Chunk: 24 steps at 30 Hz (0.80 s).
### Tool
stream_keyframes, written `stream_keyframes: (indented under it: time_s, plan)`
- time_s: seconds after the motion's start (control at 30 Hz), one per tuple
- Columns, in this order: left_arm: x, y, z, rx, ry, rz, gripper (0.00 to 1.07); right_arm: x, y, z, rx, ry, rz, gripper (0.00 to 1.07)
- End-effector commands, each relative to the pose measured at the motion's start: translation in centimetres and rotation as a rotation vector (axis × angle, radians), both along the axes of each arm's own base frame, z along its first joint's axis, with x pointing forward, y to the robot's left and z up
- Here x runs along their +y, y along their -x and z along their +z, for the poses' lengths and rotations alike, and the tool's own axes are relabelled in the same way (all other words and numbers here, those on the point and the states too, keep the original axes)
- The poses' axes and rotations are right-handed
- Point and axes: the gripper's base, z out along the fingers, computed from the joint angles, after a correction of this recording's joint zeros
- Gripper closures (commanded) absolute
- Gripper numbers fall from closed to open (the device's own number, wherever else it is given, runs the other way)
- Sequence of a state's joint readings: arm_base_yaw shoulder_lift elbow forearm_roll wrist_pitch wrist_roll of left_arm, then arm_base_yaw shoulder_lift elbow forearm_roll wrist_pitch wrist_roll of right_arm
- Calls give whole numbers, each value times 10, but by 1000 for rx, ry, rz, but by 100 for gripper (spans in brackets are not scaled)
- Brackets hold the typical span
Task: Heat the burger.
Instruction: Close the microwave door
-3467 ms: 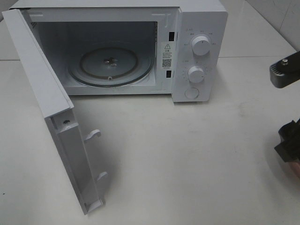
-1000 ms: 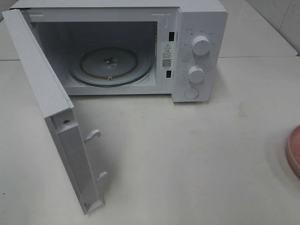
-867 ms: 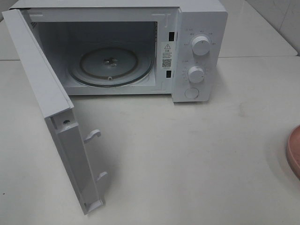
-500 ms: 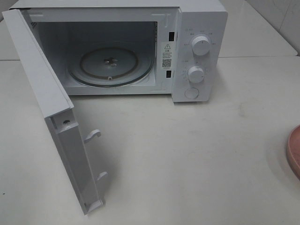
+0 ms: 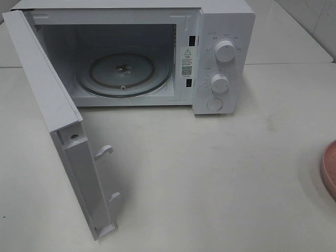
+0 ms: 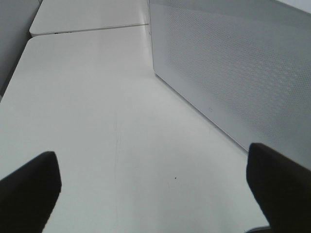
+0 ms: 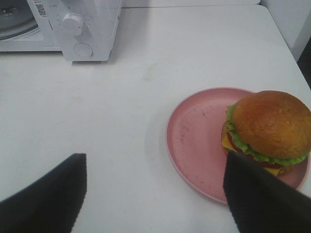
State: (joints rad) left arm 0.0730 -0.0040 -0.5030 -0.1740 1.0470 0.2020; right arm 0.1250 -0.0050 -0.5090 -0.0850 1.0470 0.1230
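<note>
The burger (image 7: 267, 127), with a glossy brown bun, green lettuce and a yellow cheese edge, sits on a round pink plate (image 7: 194, 141) in the right wrist view. My right gripper (image 7: 154, 156) is open and empty, hovering above the table short of the plate, with one finger (image 7: 257, 199) close to the burger. In the exterior view only the plate's edge (image 5: 330, 170) shows at the right border, and the burger is out of frame. My left gripper (image 6: 150, 153) is open and empty above bare table beside the microwave door (image 6: 233, 73). Neither gripper shows in the exterior view.
The white microwave (image 5: 223, 31) stands at the back with its door (image 5: 47, 105) swung wide open to the left. Its glass turntable (image 5: 124, 71) holds nothing. Two knobs and a button are on its right panel, which also shows in the right wrist view (image 7: 77, 29).
The right arm, seen at the right edge 3.5 s ago, has left the exterior view, uncovering the pink plate's edge. Nothing has moved in the last second.
</note>
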Motion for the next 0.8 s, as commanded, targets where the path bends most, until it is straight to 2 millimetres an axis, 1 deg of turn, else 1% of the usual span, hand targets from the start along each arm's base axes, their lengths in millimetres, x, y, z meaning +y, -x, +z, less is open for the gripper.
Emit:
stream_keyframes:
  time_s: [0.03,0.1,0.17,0.2,0.23,0.27,0.3,0.33,0.37,0.4,0.43,0.47,0.5,0.53,0.57,0.6,0.63,0.67,0.7,0.8]
  plan:
    - [-1,3,0,-20,5,-2,9,0,4,0,-35,9,2,32]
    - [-1,4,2,-33,10,-5,9,0,4,0,-35,9,2,32]
    - [-1,3,10,-55,10,-2,11,0,4,0,-35,9,2,32]
    - [-1,3,10,-55,10,-2,11,0,4,0,-35,9,2,32]
    - [0,-1,13,-60,6,4,15,0,4,0,-35,9,2,32]
    - [0,-1,13,-60,6,4,15,0,4,0,-35,9,2,32]
    - [0,-4,15,-61,8,7,19,0,4,0,-35,9,2,32]
    - [1,-11,17,-60,11,12,28,0,4,0,-35,9,2,32]
    - [1,-11,17,-60,11,12,28,0,4,0,-35,9,2,32]
    - [2,-18,20,-67,14,18,40,0,4,0,-35,9,2,32]
    - [2,-18,20,-67,14,18,40,0,4,0,-35,9,2,32]
    - [3,-27,23,-59,17,23,54,0,4,0,-35,9,2,32]
    - [3,-30,23,-52,18,25,60,0,4,0,-35,9,2,32]
    - [3,-30,23,-52,18,25,60,0,4,0,-35,9,2,32]
    - [5,-41,23,-31,22,31,73,0,4,0,-35,9,2,32]
    - [5,-47,23,-24,24,35,80,0,4,0,-35,9,2,32]
    - [5,-47,23,-24,24,35,80,0,4,0,-35,9,2,32]
    - [7,-58,20,-15,28,44,96,0,4,0,-35,9,2,32]
    - [8,-69,16,-21,27,54,107,0,4,0,-35,9,2,32]
    - [9,-75,13,-32,30,63,107,0,4,0,-35,9,2,32]
